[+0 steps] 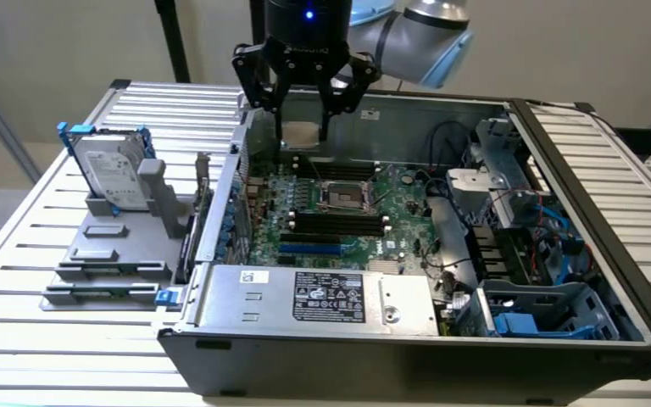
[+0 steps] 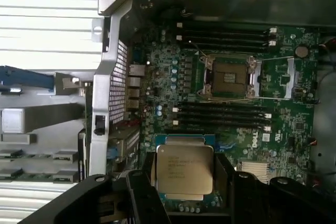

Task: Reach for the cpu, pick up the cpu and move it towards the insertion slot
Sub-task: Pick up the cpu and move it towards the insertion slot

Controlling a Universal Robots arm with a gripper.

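Note:
The cpu is a small flat square chip with a silver-grey top, held up above the back of the open computer case. My gripper is shut on it, one dark finger on each side. In the wrist view the cpu sits between the fingers of the gripper, its printed metal lid facing the camera. The insertion slot is a square socket with a silver frame and dark centre in the middle of the green motherboard, below and to the exterior view's right of the cpu. The wrist view has the slot uncovered.
Long black memory slots flank the socket. A silver power supply lies along the case's front. A hard drive stands in a grey rack on the slatted table at the exterior view's left. Cables and drive bays crowd the case's right side.

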